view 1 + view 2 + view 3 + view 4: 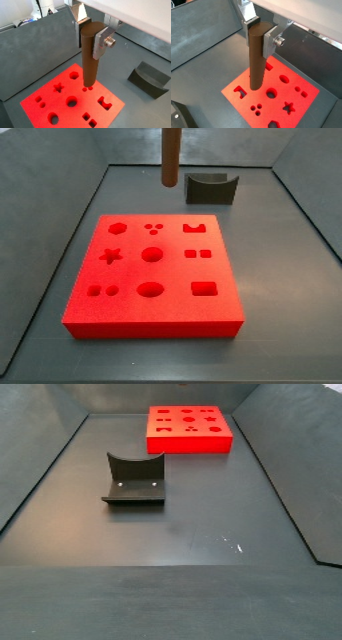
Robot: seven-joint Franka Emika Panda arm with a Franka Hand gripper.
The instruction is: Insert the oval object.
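Note:
The oval object, a long brown peg (89, 65), hangs upright between my gripper's (91, 35) silver fingers (101, 44), which are shut on its upper end; both wrist views show this (255, 65). The gripper (260, 32) holds it above the flat red block (70, 102) with shaped holes. In a wrist view the peg's lower end lines up near the small round holes at one edge of the block (281, 95). In a side view only the peg's lower part (171, 156) shows, high beyond the block's (154, 278) far edge; the gripper is out of that view.
A small dark grey U-shaped holder (210, 188) stands on the floor beyond the red block, also seen in a side view (134, 479) and a wrist view (148, 78). Dark sloped walls (60, 218) enclose the floor. The red block (189, 431) sits near one wall.

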